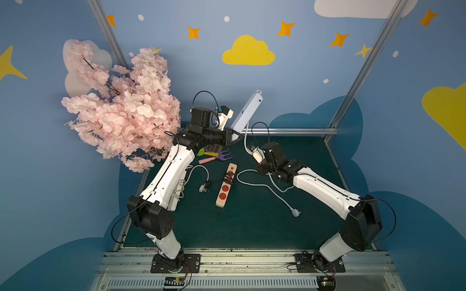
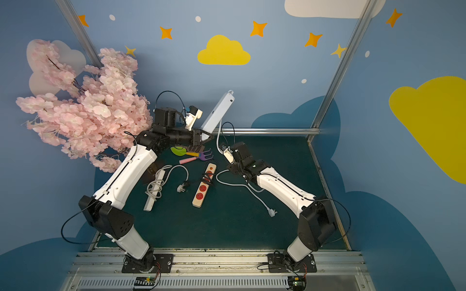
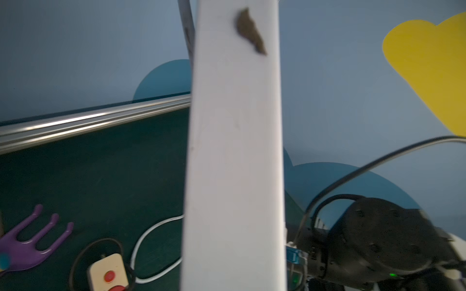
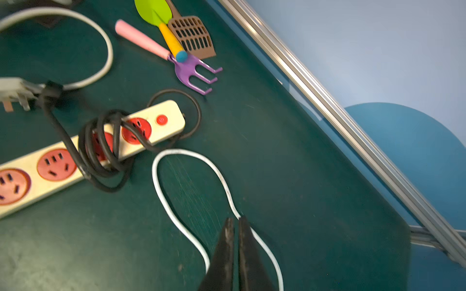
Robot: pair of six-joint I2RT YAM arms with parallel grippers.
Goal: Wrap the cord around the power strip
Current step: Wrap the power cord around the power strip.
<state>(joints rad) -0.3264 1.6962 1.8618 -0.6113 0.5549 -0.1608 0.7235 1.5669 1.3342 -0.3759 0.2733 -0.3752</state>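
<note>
Now, the count first: three strips, three toy tools, one blossom tree (image 1: 121, 105), two arms. I see the white power strip (image 1: 245, 112) held off the table at far centre, tilted with its free end up toward the far right. The left gripper (image 1: 235, 136) is clamped on its lower end. A beige strip (image 1: 225, 185) with red sockets lies mid-table with a black lead wound round it. A grey strip (image 2: 153, 191) lies at the left under the left arm, its lead bundled on it. The toy tools (image 1: 214, 155) (green scoop, purple rake, brown slotted spatula) sit together just far of the beige strip.

Edges: the far rail (image 1: 290, 131) runs close behind the lifted strip, and the tree crowds the far left. Open mat (image 1: 252, 226) lies at near centre and near right.

Task item: the strip's back is plain white with one dark smudge (image 3: 251, 32). Its white cord (image 1: 267, 186) hangs slack, loops on the mat beside the beige strip and trails to a plug (image 1: 295, 213) at near right. The right gripper (image 4: 236, 219) has its jaws together down to a sliver well above the mat. The loop lies well below the fingertips; I cannot tell whether another stretch of the cord is pinched.
</note>
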